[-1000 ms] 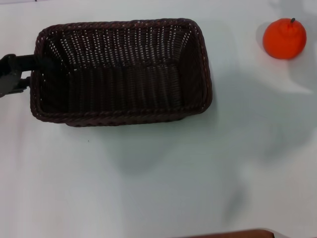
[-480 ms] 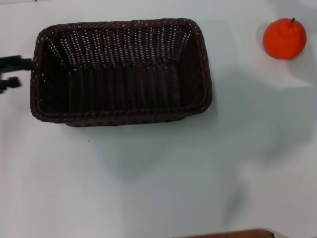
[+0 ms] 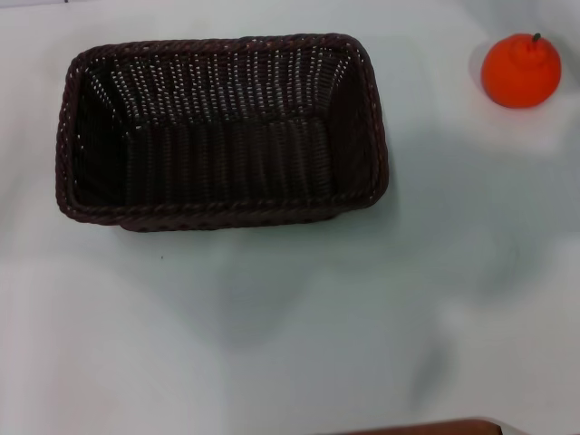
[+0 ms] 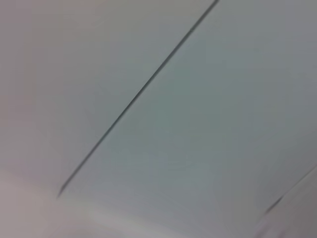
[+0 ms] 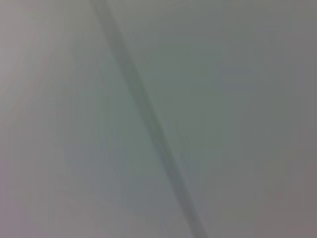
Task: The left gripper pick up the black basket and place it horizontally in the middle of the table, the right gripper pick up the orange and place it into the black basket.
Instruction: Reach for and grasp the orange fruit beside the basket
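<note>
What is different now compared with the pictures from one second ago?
The left gripper, which was at the left end of the black basket, has let go and drawn back leftward out of the head view. The basket and the orange have not moved on the table.

Head view: looking steeply down from above onto the white bench [image 3: 299, 344], wide enough to take in the whole black basket [image 3: 222, 131] toward the far left and the orange [image 3: 520, 71] at the far right corner. Left wrist view: facing a pale, plain surface crossed by one thin dark line [image 4: 138, 94]. Right wrist view: likewise pale, with one blurred dark streak [image 5: 148, 124]. No recognisable overlap between wrist views and head view.
</note>
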### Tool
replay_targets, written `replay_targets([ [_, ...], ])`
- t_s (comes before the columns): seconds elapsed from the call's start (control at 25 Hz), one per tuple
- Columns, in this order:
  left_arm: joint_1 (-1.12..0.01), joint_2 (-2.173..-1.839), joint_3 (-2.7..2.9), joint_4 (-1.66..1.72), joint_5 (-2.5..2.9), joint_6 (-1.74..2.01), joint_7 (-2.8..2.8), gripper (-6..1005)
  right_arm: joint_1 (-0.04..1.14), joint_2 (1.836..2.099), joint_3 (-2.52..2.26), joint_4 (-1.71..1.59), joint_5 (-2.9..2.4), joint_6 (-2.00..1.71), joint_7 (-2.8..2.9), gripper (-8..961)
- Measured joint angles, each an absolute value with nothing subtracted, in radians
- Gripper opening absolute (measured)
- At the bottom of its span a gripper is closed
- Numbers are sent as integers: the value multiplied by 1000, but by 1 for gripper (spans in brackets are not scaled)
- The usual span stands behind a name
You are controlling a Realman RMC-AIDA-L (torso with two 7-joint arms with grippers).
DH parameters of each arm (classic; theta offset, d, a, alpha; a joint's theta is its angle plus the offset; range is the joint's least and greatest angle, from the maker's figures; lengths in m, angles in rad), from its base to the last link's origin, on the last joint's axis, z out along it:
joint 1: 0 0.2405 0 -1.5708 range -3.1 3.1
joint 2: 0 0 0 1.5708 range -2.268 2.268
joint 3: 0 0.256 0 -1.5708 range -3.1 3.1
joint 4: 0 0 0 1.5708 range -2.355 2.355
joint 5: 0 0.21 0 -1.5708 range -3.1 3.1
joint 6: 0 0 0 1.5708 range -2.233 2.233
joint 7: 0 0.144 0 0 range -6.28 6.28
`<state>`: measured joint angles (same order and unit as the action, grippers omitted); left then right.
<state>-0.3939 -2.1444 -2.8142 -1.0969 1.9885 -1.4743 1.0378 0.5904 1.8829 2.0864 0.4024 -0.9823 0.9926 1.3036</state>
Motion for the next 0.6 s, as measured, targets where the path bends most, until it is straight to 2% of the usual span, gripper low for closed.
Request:
replay_targets([
  [0.12,-382,-2159,-2829,-1009,1826,-1459,1268,701,579,1838,2074,512,-1297,1009,1544,900],
  [0.24,-380,-2153,-2834,-908,1717,-1458,1400,701,555,1824,2094,653,-1594,1039,1755,900],
  [0.4,-393,-2144,-2826,-854,1671,-1451,1475,717,529,1830,2155,818,-1904,1115,1926,900],
  [0.6,-411,-2137,-2822,-836,1672,-1436,1485,746,520,1855,2270,907,-2121,1220,1989,900],
])
